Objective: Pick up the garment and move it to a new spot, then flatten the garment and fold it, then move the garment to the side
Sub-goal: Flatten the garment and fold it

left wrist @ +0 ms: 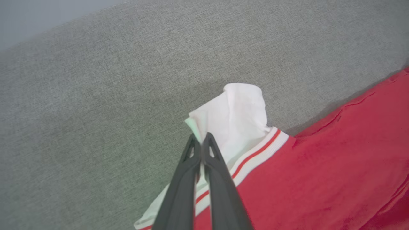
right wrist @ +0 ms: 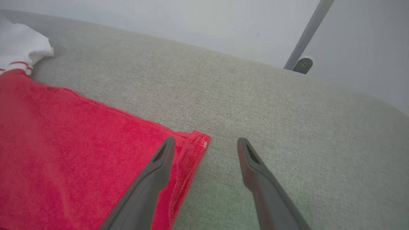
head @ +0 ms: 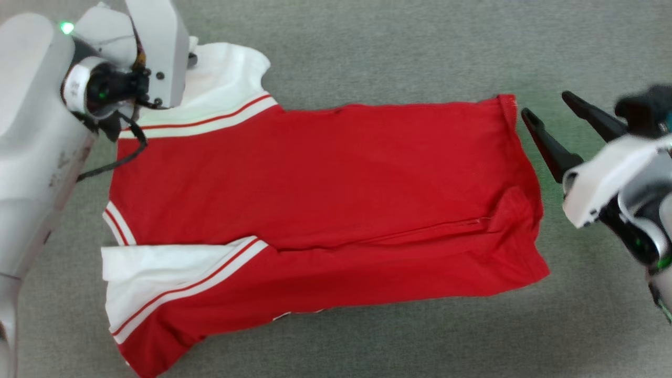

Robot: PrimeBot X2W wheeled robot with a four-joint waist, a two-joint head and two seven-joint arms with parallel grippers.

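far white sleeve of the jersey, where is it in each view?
Head view: white sleeve at upper left.
Left wrist view: centre, pinched in the left gripper.
Right wrist view: top-left corner.
Shared landmark: its red-white stripe trim.

Nothing legible shows on the garment (head: pixel 325 173) (a white fleck (head: pixel 283 315) at its lower edge is too small to make out).

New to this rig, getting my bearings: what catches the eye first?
A red garment with white sleeves lies spread across the grey surface. The left claw is pinched shut on one white sleeve at upper left; the right claw stands open beside the hem corner at right.
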